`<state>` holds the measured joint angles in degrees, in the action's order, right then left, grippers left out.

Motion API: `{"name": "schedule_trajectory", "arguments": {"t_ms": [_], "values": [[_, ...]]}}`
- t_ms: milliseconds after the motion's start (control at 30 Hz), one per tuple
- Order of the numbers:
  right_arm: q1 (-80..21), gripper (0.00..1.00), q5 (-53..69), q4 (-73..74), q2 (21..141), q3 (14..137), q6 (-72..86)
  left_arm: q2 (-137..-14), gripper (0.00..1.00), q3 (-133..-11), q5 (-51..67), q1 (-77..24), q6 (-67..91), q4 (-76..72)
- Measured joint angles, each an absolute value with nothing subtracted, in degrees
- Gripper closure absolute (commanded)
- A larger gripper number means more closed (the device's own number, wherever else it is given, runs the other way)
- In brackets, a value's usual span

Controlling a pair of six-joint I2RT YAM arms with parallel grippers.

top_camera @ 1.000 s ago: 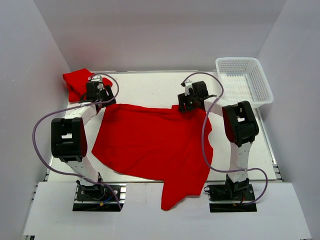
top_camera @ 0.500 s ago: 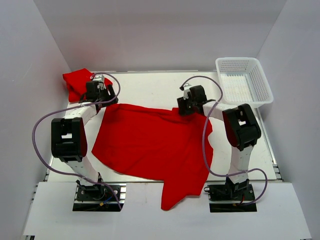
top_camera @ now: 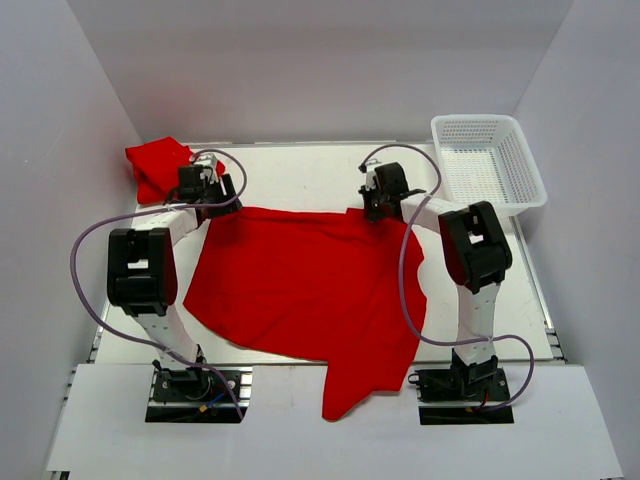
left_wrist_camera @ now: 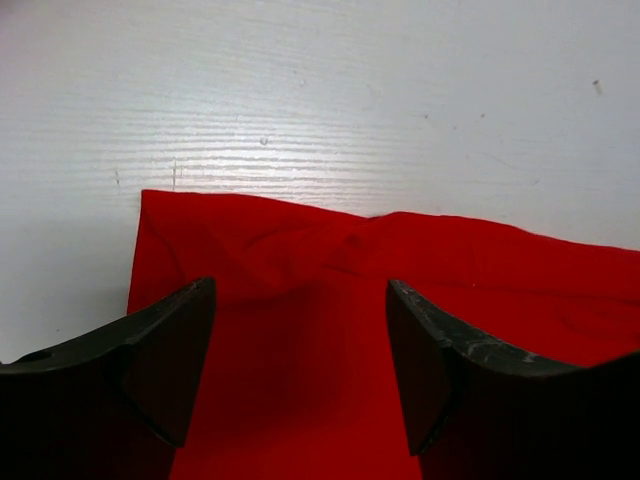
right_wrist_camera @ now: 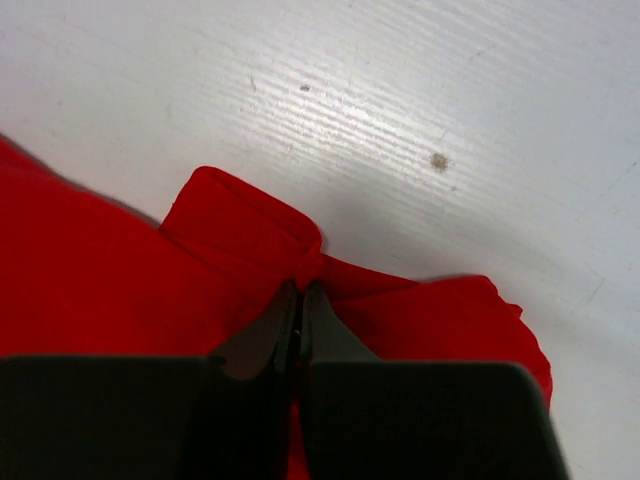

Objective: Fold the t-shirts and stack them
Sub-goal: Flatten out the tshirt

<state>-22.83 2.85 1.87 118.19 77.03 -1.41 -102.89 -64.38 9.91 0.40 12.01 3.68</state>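
One red t-shirt (top_camera: 300, 290) lies spread across the table, a sleeve hanging over the near edge. Its far left corner (left_wrist_camera: 260, 250) lies flat. A second red t-shirt (top_camera: 155, 165) sits bunched in the far left corner. My left gripper (top_camera: 217, 203) hovers over the spread shirt's far left corner. It is open (left_wrist_camera: 300, 290), with flat cloth between and below its fingers. My right gripper (top_camera: 372, 210) is at the shirt's far right edge. It is shut (right_wrist_camera: 300, 287) on a puckered fold of the red cloth (right_wrist_camera: 250, 230).
A white mesh basket (top_camera: 478, 120) stands at the back right, past the right arm. White walls enclose the table on the left, back and right. Bare white tabletop (top_camera: 300, 175) lies beyond the shirt's far edge.
My right gripper went from open to shut, pinching the shirt's far edge. The left gripper drifted a little to the right and stayed open.
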Motion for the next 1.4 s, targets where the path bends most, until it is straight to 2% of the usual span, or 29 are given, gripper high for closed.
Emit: {"name": "schedule_trajectory", "arguments": {"t_ms": [400, 667, 767, 800, 833, 867, 900, 967, 1067, 1400], "values": [[-22.8, 1.0, -1.8, 6.1, 121.8, 84.8, -0.7, -104.8, 0.21, -64.6, 9.9, 0.2, 11.4, 4.3], [-22.7, 1.0, -4.4, 8.0, 128.2, 100.0, -0.6, -105.2, 0.21, -65.2, 9.9, 0.2, 11.1, 4.2], [-22.4, 1.0, -4.5, 7.8, 130.2, 101.9, -0.6, -106.2, 0.21, -65.8, 9.9, 0.2, 10.9, 4.2], [-22.3, 0.95, -4.4, 7.8, 130.6, 102.0, -0.5, -106.7, 0.21, -66.0, 9.9, 0.2, 10.9, 4.3], [-22.2, 0.79, -4.3, 8.0, 131.2, 102.2, -0.4, -107.2, 0.21, -66.3, 9.9, 0.2, 10.8, 4.3], [-22.0, 0.47, -4.1, 8.4, 132.2, 102.9, -0.4, -107.8, 0.21, -66.8, 9.9, 0.2, 10.7, 4.3], [-21.8, 0.35, -4.0, 9.0, 133.0, 103.5, 0.0, -108.4, 0.21, -67.2, 9.9, 0.2, 10.7, 4.3], [-21.6, 0.2, -4.1, 9.8, 133.9, 104.2, -0.1, -109.3, 0.21, -68.1, 9.9, 0.2, 10.5, 4.3], [-21.3, 0.13, -4.2, 10.5, 134.0, 104.2, -0.2, -110.2, 0.21, -69.6, 10.0, 0.2, 10.5, 4.3], [-20.6, 0.13, -2.6, 10.4, 133.9, 109.9, -0.4, -112.5, 0.21, -73.4, 10.4, 0.1, 10.5, 4.2]]}}
